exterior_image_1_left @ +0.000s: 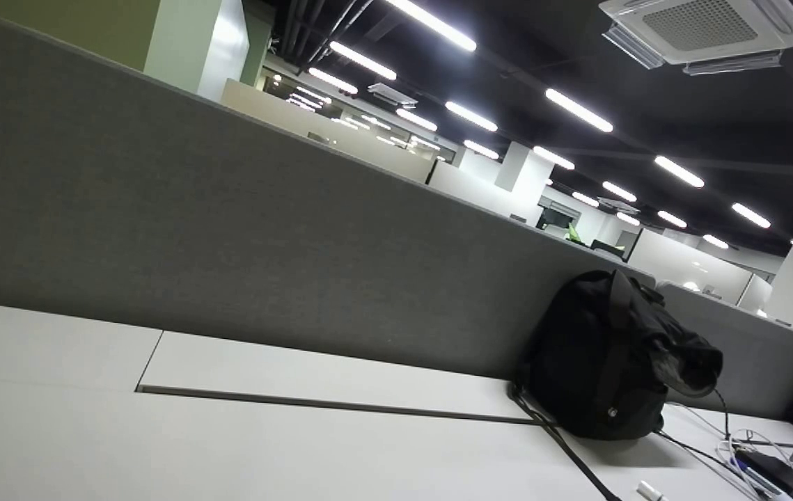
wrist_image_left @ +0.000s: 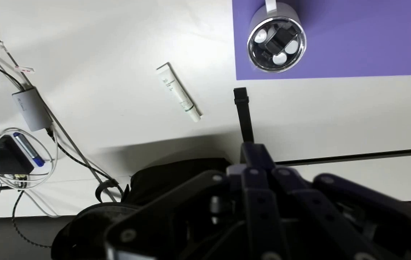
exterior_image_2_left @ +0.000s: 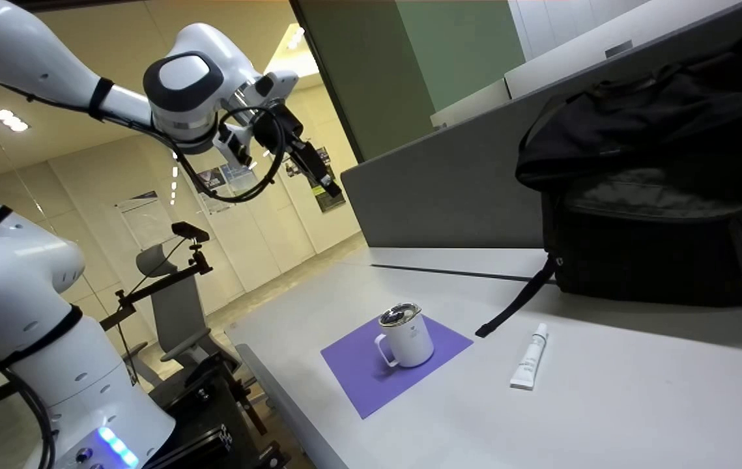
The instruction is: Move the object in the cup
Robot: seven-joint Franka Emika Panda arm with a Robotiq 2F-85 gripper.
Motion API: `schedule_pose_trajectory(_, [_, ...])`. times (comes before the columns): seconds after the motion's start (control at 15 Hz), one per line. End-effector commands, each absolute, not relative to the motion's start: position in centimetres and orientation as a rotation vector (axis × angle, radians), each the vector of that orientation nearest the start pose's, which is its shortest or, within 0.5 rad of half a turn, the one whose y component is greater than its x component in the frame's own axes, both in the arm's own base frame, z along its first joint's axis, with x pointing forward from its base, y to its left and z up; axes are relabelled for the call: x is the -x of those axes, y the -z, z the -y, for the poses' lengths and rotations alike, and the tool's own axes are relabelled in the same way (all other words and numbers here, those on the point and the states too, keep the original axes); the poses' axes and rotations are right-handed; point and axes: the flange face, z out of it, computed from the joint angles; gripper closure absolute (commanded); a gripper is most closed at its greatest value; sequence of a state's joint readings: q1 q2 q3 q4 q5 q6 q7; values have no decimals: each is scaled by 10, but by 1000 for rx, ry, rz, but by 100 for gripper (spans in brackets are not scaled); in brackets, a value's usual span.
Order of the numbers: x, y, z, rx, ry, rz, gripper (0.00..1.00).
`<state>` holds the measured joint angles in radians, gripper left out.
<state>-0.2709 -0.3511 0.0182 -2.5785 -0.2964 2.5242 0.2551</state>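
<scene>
A white mug (exterior_image_2_left: 410, 342) with a handle and a shiny lid stands upright on a purple sheet (exterior_image_2_left: 357, 365). In the wrist view the mug (wrist_image_left: 276, 45) shows dark and white round shapes at its lid; I cannot tell whether they lie inside. A white tube (exterior_image_2_left: 529, 358) lies on the table beside the sheet, and it also shows in the wrist view (wrist_image_left: 178, 90). Its end (exterior_image_1_left: 649, 491) shows at the bottom of an exterior view. My gripper (exterior_image_2_left: 331, 187) is high above the table, apart from mug and tube. In the wrist view its fingertips (wrist_image_left: 258, 155) are together with nothing between them.
A black bag (exterior_image_2_left: 657, 195) stands on the table against the grey partition (exterior_image_1_left: 264, 229). Its strap (exterior_image_2_left: 517, 299) reaches toward the sheet. Cables (wrist_image_left: 25, 173), a grey adapter (wrist_image_left: 32, 108) and a pen (wrist_image_left: 28, 148) lie beyond the bag. A chair (exterior_image_2_left: 182, 306) stands off the table's side.
</scene>
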Motion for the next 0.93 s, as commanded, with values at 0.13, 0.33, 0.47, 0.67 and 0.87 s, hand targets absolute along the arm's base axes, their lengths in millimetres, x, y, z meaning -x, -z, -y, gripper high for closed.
schedule_pose_trajectory(0.13, [-425, -413, 107, 3281, 491, -480, 99])
schedule_pose_trajectory(0.33, [-425, -413, 107, 3281, 491, -480, 99])
schedule_pose_trajectory(0.47, [-425, -413, 107, 3281, 491, -480, 99])
schedule_pose_trajectory(0.67, [-425, -413, 107, 3281, 491, -480, 99])
schedule_pose_trajectory(0.87, [-428, -407, 104, 3271, 489, -467, 100])
